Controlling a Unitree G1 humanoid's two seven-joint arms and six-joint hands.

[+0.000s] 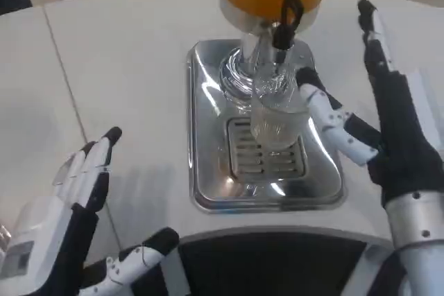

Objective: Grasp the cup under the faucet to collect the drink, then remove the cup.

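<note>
While your right hand [378, 136] hovers near the clear cup [276, 119] under the faucet [284, 22], fingers spread wide, your left hand [80, 206] hangs open.

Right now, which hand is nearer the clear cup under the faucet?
Right. The right hand hovers near the cup on the drip tray. The left hand hangs open above the table, well off to the tray's left.
</note>
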